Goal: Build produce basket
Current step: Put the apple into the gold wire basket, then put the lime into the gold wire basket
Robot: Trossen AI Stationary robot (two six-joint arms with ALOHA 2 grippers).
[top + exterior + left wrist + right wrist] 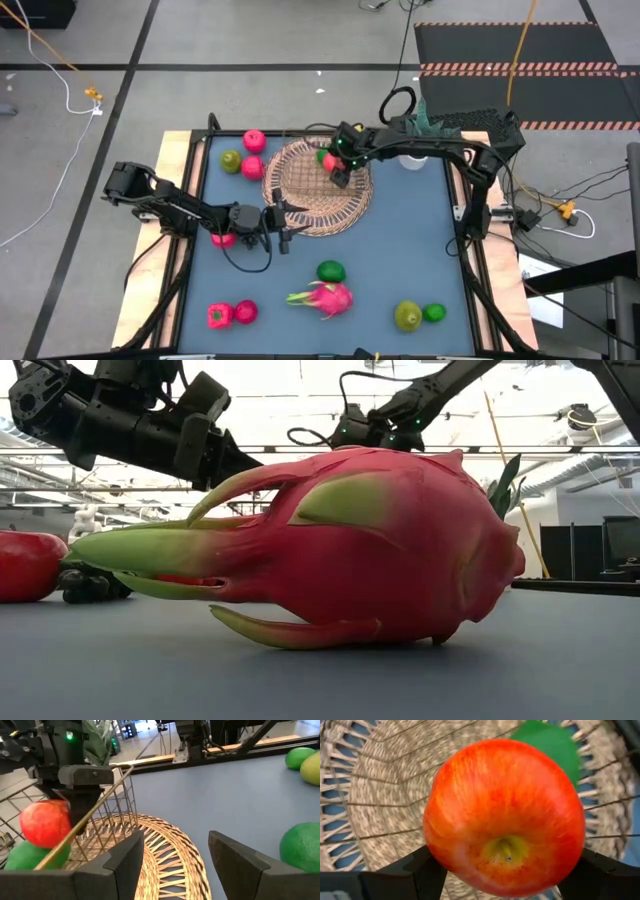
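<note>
The basket [318, 190] centre is occupied by the right gripper [340, 172], closed around a red apple [505, 815], with a green fruit [547, 745] beside it inside the wire frame [117, 795]. The basket's left rim is blocked by the open left gripper [283, 225]. Open blue table [410, 240] is left to the right of the basket.

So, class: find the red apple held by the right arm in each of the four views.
High view: the red apple is upper centre, over the basket, in the right gripper.
Low view: not visible.
Left wrist view: red apple at left, behind the wire frame.
Right wrist view: red apple fills the centre.
Shared landmark: the basket.
</note>
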